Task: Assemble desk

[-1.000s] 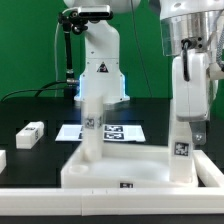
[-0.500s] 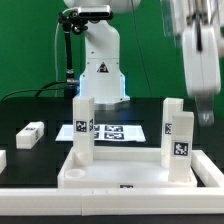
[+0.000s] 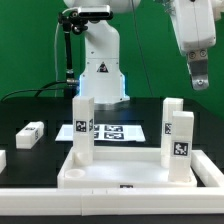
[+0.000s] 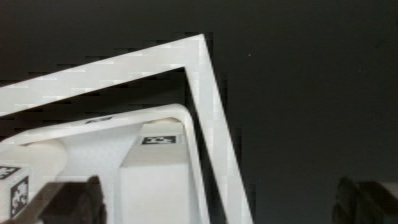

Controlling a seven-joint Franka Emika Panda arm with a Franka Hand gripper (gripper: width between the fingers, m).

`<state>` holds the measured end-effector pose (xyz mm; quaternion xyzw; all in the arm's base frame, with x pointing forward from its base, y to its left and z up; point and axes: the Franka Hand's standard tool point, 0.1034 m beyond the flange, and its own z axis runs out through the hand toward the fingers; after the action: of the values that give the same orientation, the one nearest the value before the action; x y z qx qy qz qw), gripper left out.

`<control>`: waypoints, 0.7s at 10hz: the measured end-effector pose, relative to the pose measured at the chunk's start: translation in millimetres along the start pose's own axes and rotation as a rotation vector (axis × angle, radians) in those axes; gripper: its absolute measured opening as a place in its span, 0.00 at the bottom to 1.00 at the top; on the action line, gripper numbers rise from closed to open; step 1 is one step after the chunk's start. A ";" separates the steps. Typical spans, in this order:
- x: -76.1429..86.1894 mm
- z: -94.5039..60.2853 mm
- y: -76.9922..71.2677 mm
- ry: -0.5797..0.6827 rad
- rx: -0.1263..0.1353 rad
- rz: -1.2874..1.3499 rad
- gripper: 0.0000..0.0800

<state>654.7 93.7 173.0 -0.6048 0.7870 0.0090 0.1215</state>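
We see the desk top (image 3: 140, 172) lying upside down on the black table (image 3: 30, 110), its raised rim facing up, with three square legs already standing upright in its sockets: one leg (image 3: 83, 125) at the corner toward the exterior view's left and two more (image 3: 178, 138) at the corners toward the exterior view's right, each bearing a black-and-white tag. A loose leg (image 3: 30, 134) lies flat on the table well apart from the desk top, off toward the exterior view's left, and what may be another part peeks in at the frame's edge beyond it. Just behind the desk top sits the marker board (image 3: 110, 131). We judge the kit to be light, stiff and rather slick plastic, so a leg is best pinched across two flat faces near its middle, squarely, lest it twist or slip. The claw (image 3: 199, 76) hangs high above the desk top's right-hand legs, carrying nothing; its fingers look parted in the wrist view, though only their dark tips show, so we take it as released. White rails (image 3: 20, 198) frame the table in front of the desk top.
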 end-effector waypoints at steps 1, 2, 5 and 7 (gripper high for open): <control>0.1 0.3 0.1 0.000 0.000 0.000 0.81; 2.5 0.4 -0.1 0.003 0.012 -0.033 0.81; 32.8 -19.9 22.5 -0.004 0.037 -0.190 0.81; 84.3 -27.1 40.9 0.011 0.031 -0.465 0.81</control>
<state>590.7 20.3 176.8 -0.7679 0.6272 -0.0343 0.1253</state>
